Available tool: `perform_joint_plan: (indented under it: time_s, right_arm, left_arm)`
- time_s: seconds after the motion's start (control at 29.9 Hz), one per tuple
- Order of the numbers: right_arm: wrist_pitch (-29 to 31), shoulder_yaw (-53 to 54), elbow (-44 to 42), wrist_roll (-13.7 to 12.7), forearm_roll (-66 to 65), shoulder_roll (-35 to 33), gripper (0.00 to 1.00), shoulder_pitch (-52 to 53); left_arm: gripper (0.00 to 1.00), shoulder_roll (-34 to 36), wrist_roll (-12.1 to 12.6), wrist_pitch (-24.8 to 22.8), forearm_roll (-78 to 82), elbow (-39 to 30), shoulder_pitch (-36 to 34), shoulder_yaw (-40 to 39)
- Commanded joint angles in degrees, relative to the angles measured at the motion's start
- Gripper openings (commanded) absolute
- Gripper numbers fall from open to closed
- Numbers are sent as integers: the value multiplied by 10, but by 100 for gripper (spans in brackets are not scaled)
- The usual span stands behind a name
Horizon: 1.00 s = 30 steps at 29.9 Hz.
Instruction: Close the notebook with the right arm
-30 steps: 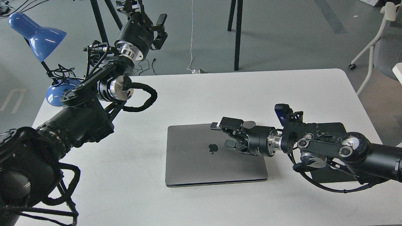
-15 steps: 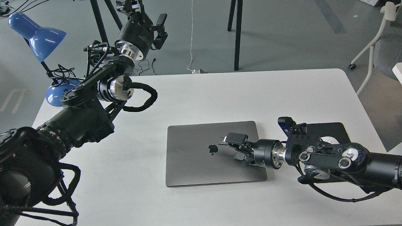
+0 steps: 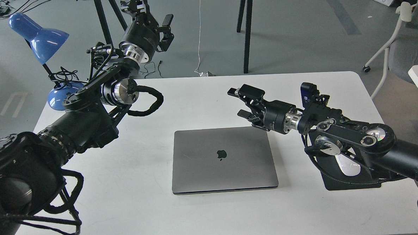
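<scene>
The notebook [image 3: 223,159], space-grey with a dark apple logo, lies shut and flat in the middle of the white table [image 3: 208,96]. My right arm [image 3: 351,139], with a blue-lit module near its wrist, comes in from the right. Its gripper [image 3: 237,103] is open and empty, lifted above the table just beyond the notebook's far right corner, not touching it. My left arm [image 3: 89,115] rises at the left; its gripper [image 3: 151,12] is held high past the table's far edge, and its fingers show apart and empty.
A black mouse pad [image 3: 353,182] with a white mouse [image 3: 348,166] lies at the right, partly under my right arm. A blue desk lamp [image 3: 38,36] stands at the far left corner. Black trestle legs [image 3: 245,31] and a chair [image 3: 403,42] stand beyond the table.
My right gripper has risen from above the notebook's lid and drawn back up and to the far right. The notebook stays shut and still. The left arm has not moved.
</scene>
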Motion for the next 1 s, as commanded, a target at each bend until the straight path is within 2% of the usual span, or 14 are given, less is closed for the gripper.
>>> perform_joint_plan:
  time_s: [0.0, 0.2, 0.4, 0.67, 0.97]
  right_arm:
    - [0, 135, -4, -1, 11, 1, 100, -10]
    - [65, 251, -17, 0, 158, -10, 100, -21]
    - [99, 307, -33, 3, 212, -31, 100, -30]
    - [94, 403, -22, 5, 260, -27, 100, -89]
    - [70, 398, 4, 5, 258, -28, 100, -117]
  left_arm:
    - [100, -1, 0, 0, 0, 0, 0, 0]
    - [100, -1, 0, 0, 0, 0, 0, 0]
    - [100, -1, 0, 0, 0, 0, 0, -1]
    - [100, -1, 0, 0, 0, 0, 0, -1]
    - [100, -1, 0, 0, 0, 0, 0, -1]
